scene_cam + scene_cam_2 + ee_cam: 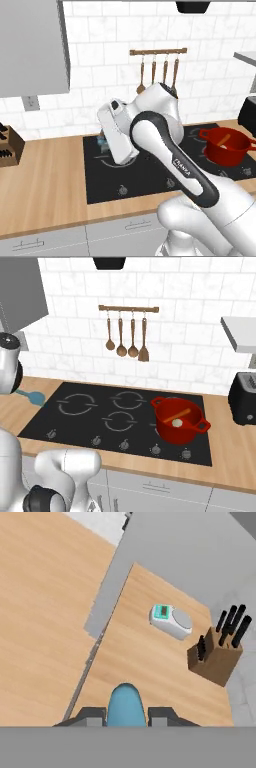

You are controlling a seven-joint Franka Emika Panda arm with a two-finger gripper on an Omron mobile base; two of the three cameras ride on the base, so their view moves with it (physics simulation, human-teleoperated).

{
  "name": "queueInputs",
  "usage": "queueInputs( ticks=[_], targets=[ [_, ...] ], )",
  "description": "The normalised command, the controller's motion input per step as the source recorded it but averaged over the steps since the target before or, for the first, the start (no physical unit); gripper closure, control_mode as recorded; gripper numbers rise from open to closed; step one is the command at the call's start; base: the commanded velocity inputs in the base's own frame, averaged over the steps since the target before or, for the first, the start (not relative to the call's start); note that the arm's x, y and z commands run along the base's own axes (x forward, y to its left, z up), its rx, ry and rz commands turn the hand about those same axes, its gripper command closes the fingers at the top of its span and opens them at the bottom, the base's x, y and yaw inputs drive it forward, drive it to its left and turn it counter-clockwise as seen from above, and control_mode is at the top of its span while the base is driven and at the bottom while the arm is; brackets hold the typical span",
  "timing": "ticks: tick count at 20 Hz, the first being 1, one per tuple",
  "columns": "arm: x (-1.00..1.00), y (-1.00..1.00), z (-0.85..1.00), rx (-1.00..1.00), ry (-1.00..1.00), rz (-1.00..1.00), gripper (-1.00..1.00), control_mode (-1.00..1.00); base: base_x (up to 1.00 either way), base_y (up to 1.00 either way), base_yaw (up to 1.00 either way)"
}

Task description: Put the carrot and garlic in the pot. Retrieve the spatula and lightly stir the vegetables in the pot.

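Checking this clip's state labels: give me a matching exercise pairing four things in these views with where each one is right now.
Things:
1. carrot
2. spatula
3. knife block
4. wooden utensils

Places:
A. hanging on the wall rail
B. between the gripper fingers
C. inside the red pot with the garlic
D. on the counter beside a kitchen scale

Pairs: 1-C, 2-B, 3-D, 4-A

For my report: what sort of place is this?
A home kitchen, rendered rather than real: a black cooktop set in a wooden counter, wooden utensils hanging on a tiled wall, and a knife block.
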Motion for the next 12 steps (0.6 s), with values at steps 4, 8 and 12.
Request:
queueInputs(
  ticks=[4,8,12],
  targets=[
    [0.05,-0.57,0.49,0.16,0.18,-0.62,1.0,-1.0,0.0,0.0,0.0],
    [0.05,-0.45,0.49,0.2,0.1,-0.58,1.0,-1.0,0.0,0.0,0.0],
    [-0.01,-0.35,0.37,0.11,-0.07,-0.44,1.0,-1.0,0.0,0.0,0.0]
  ],
)
